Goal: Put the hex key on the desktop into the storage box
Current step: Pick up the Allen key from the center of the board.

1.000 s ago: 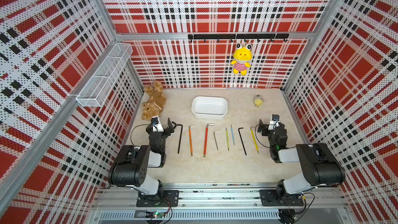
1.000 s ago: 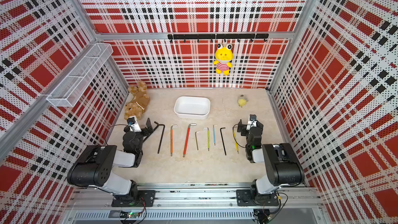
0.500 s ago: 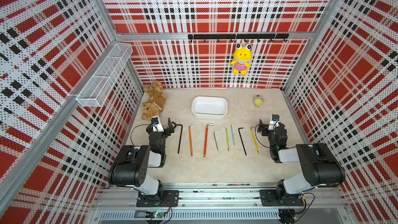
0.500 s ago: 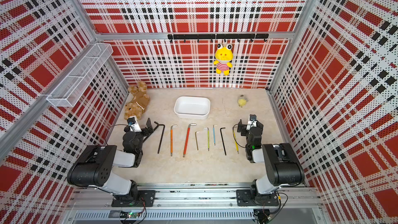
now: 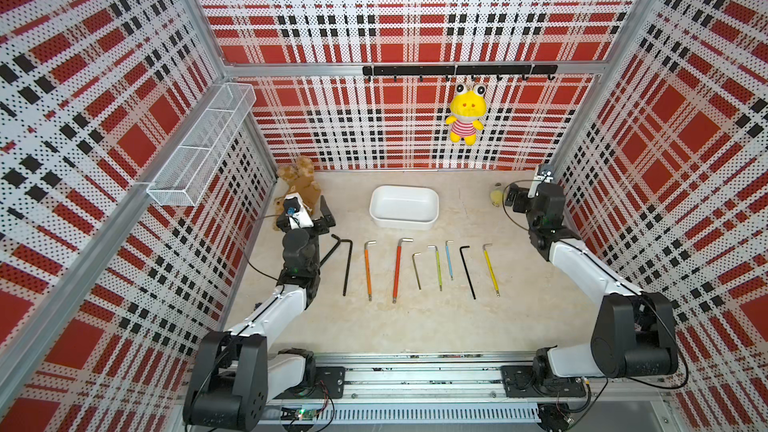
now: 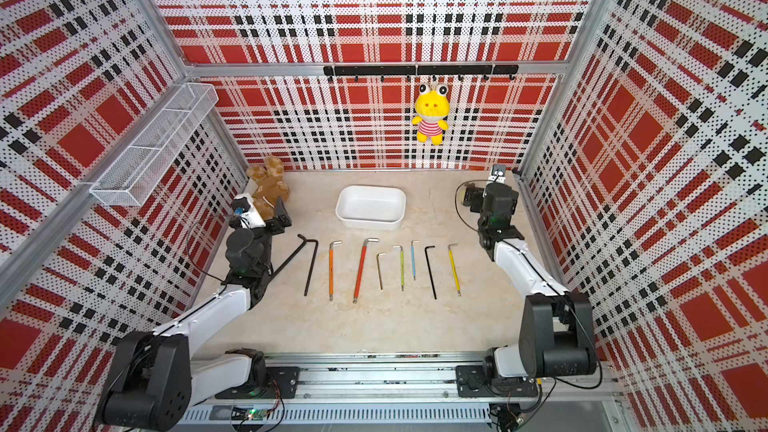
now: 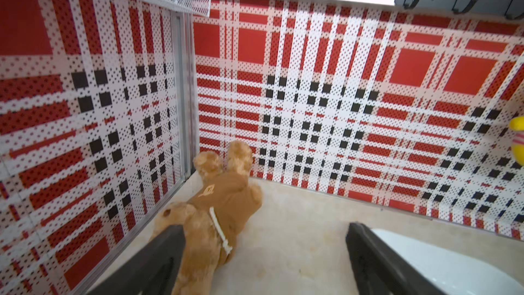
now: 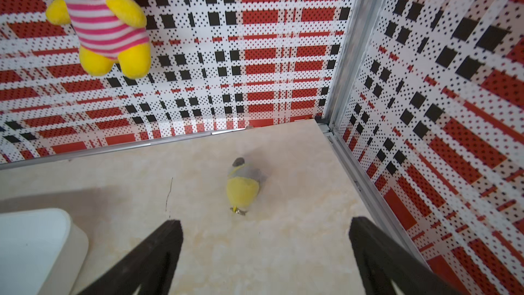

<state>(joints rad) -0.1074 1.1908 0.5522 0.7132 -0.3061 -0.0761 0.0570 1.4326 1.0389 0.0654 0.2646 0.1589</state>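
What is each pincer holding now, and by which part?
Nothing is held: the left pincer and the right pincer both stand open and empty.

A robotics test cell in a lab is shown: a marble-patterned bench (image 5: 415, 326) is boxed in by red plaid perforated walls (image 5: 415, 14) framed with aluminium rails (image 5: 291, 69). 2 robot arms (image 5: 270, 317) are mounted on a slotted track (image 5: 415, 371) at its front edge. Hex keys (image 5: 397, 270) are laid out in a row, and plush toys (image 5: 465, 112) are placed around them.
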